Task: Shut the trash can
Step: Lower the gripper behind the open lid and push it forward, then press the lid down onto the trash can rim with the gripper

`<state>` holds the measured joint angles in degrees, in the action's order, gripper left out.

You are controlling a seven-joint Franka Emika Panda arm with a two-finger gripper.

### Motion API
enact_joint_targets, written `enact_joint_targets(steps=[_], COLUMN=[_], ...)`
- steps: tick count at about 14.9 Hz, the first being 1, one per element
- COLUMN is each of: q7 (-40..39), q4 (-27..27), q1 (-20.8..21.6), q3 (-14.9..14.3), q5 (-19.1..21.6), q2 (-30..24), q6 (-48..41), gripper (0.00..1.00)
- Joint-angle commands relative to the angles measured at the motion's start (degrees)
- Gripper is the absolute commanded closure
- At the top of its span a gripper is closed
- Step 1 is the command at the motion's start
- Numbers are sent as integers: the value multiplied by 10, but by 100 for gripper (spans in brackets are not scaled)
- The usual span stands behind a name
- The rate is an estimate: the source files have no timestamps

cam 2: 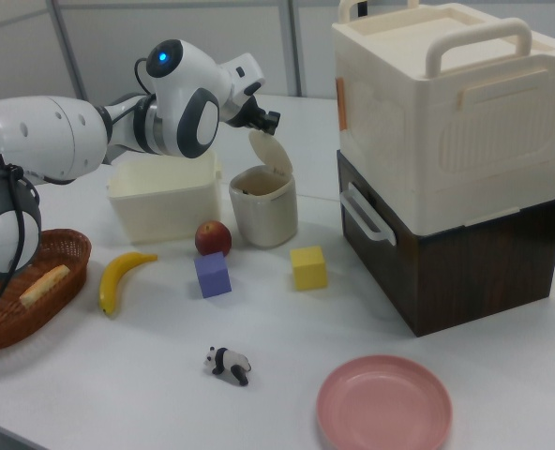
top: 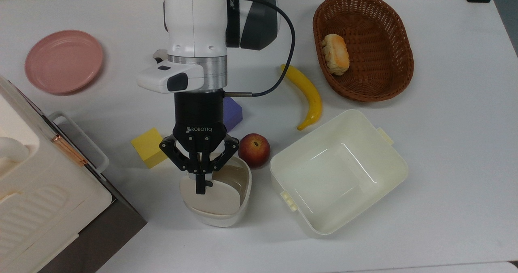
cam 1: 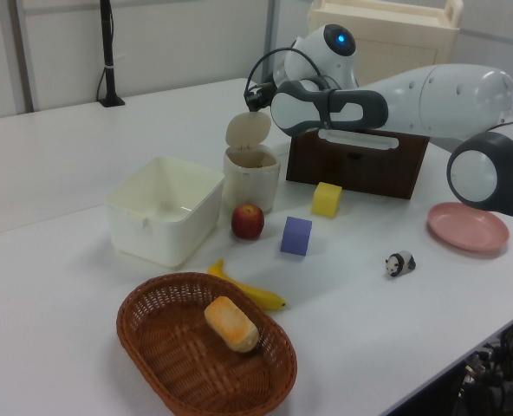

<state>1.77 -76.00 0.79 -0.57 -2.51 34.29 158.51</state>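
The trash can point(top: 218, 214) is a small cream bin at the front middle of the table, between a yellow block and an apple. Its beige lid point(top: 212, 198) stands raised and tilted over the opening. In the left view the trash can point(cam 1: 250, 178) has its lid point(cam 1: 248, 130) upright, and likewise in the right view the trash can point(cam 2: 263, 208) and lid point(cam 2: 271, 150). My gripper point(top: 200, 187) points slantwise down with its fingers shut together, the tips at the lid's upper edge. It is also seen as the gripper point(cam 1: 255, 102) and the gripper point(cam 2: 264, 124).
An apple point(top: 254, 149) and a larger lidless cream tub point(top: 376, 176) sit on the top view's right of the bin. A yellow block point(top: 149, 147), purple block point(top: 234, 111), banana point(top: 306, 95), bread basket point(top: 364, 85), pink plate point(top: 64, 60) and big white appliance point(top: 36, 184) surround it.
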Motion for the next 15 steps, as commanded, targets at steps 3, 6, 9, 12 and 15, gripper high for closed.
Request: enact_joint_targets(steps=[3,6,9,12,15], q7=[-5,-5,-6,-6,-7], q4=[-22,-50,-76,-88,-122], q1=[3,-1,-3,-3,-3], q3=[-6,-2,0,0,1], q5=[-19,-29,-36,-43,-51], q2=[-11,-26,-43,-47,-71], q6=[7,7,7,7,7], gripper=[99,99,99,99,99])
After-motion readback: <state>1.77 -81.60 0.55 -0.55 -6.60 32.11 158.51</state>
